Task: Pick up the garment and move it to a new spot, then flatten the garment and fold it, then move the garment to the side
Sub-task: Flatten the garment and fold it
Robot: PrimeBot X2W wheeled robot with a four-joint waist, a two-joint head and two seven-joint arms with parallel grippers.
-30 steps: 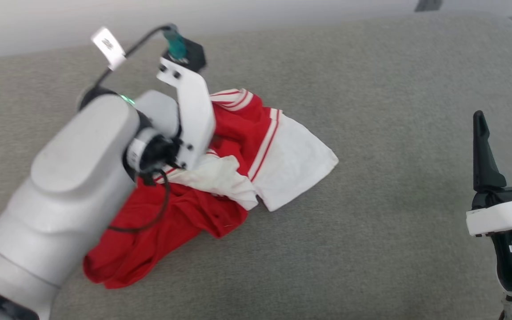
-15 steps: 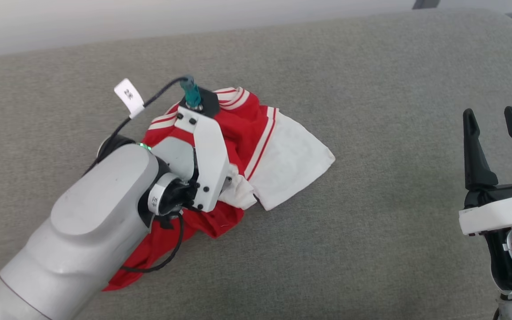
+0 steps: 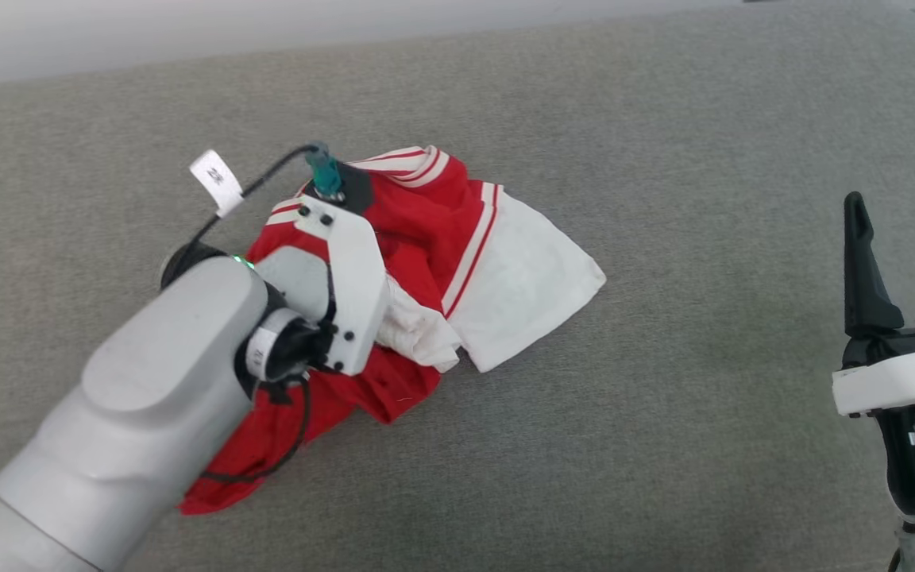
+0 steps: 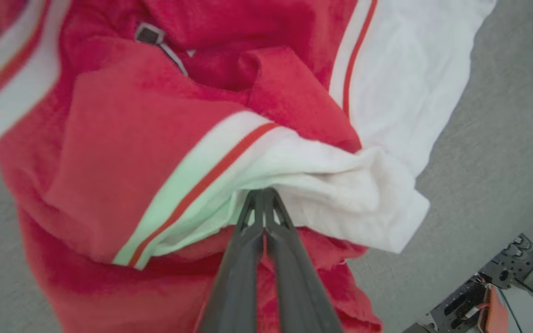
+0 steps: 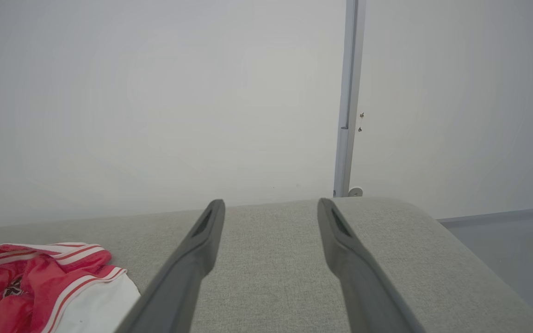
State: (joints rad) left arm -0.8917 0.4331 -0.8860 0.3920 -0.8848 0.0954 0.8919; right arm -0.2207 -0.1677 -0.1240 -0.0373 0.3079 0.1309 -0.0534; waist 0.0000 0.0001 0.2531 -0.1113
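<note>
Garment (image 3: 426,230): a red shirt with white sleeves and red-striped white bands, lying crumpled in a heap left of centre in the head view, on the grey cushion (image 3: 664,445).
Its spread: one white sleeve fans out flat toward the centre of the frame; a red tail runs down to the lower left, partly under the left arm (image 3: 156,397).
Left end effector (image 4: 263,194): fingers pressed tight together, the tips tucked into the lower edge of a bunched white fold of the shirt (image 4: 123,138), so it is clamped on the cloth (the fold puckers right where the tips meet).
Left arm: reaches in from the lower left of the head view, its wrist over the middle of the heap and covering the fingers from above.
Cable (image 3: 267,171): a black loop with a white tag (image 3: 215,181), rising above the wrist at the upper left of the heap.
Right end effector (image 3: 892,199): at the right edge of the head view, fingers wide apart and pointing up the frame, nothing between them, well apart from the shirt.
Right wrist view: its spread fingers (image 5: 201,240) point across bare cushion toward a pale wall (image 5: 155,92); the shirt (image 5: 40,277) sits in the lower left corner.
Post (image 5: 347,92): a thin pale upright against the wall, upper right of centre.
</note>
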